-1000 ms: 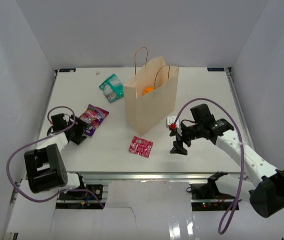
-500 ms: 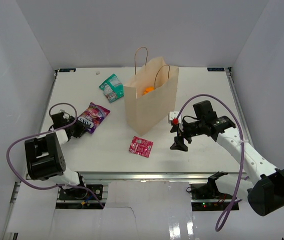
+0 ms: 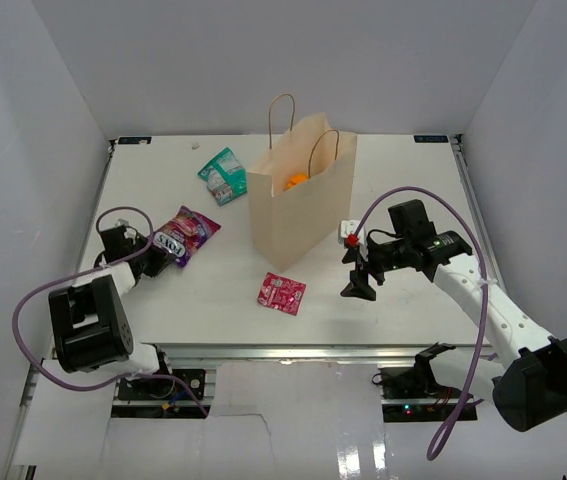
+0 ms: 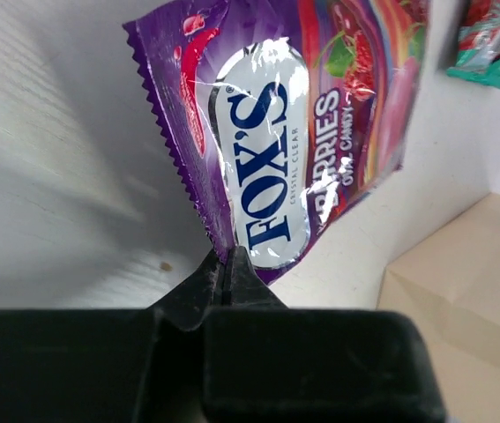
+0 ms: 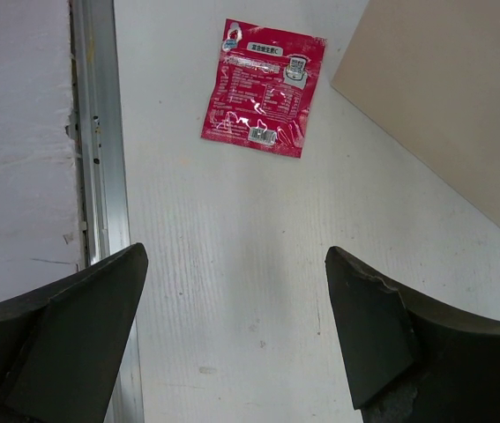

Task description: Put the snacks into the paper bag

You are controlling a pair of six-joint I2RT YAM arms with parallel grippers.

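Observation:
The tan paper bag [image 3: 301,200] stands upright at mid-table, and an orange-yellow snack [image 3: 295,182] shows inside its mouth. My left gripper [image 3: 166,252] is shut on the near edge of the purple snack [image 3: 189,232], whose dark blue lettering fills the left wrist view [image 4: 298,132]. A teal-green snack [image 3: 224,175] lies left of the bag and shows in that view's corner [image 4: 495,44]. The pink-red snack [image 3: 282,293] lies flat in front of the bag. My right gripper [image 3: 356,282] hangs open to its right, nothing between its fingers; the packet [image 5: 264,86] lies ahead of them.
A small white block with a red knob [image 3: 345,238] is part of my right gripper's wrist. The metal rail of the table's near edge [image 5: 100,159] runs beside my right gripper. The bag wall [image 5: 461,106] rises to its other side.
My left gripper has closed on the purple packet's edge and shifted it slightly. The right gripper has moved little and stays open.

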